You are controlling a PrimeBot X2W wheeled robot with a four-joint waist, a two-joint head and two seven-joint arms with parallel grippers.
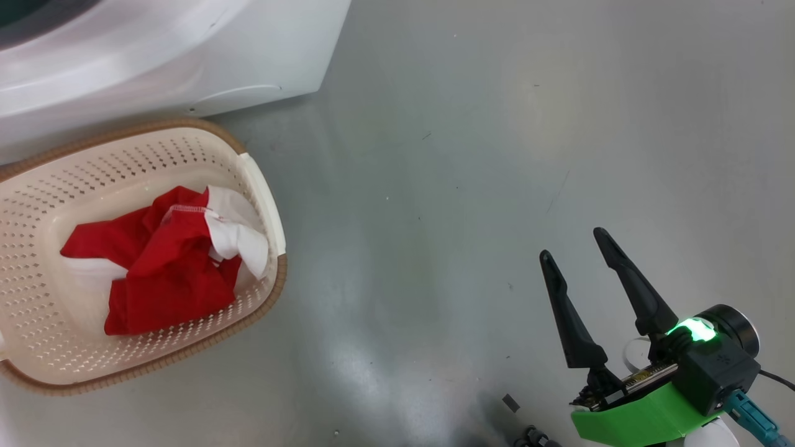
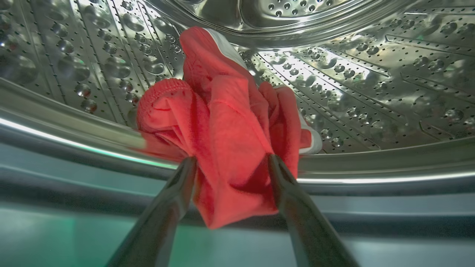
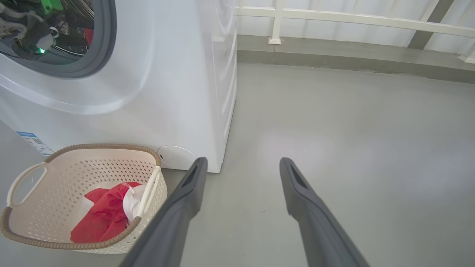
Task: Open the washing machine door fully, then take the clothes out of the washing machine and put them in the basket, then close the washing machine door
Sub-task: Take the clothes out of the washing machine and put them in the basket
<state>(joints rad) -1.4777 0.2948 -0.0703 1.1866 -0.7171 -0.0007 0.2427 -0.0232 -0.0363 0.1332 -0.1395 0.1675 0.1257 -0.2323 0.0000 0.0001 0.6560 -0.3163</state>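
On my left gripper (image 2: 232, 159) the jaws stand spread astride the clothes (image 2: 230, 122) bunched at the front lip of the drum (image 2: 352, 92), not yet biting, I think, so I'd close on the thick fold and lift it clear of that lip.

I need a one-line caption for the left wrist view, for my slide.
Open left end effector straddling red clothes lying on the front lip of the steel drum.
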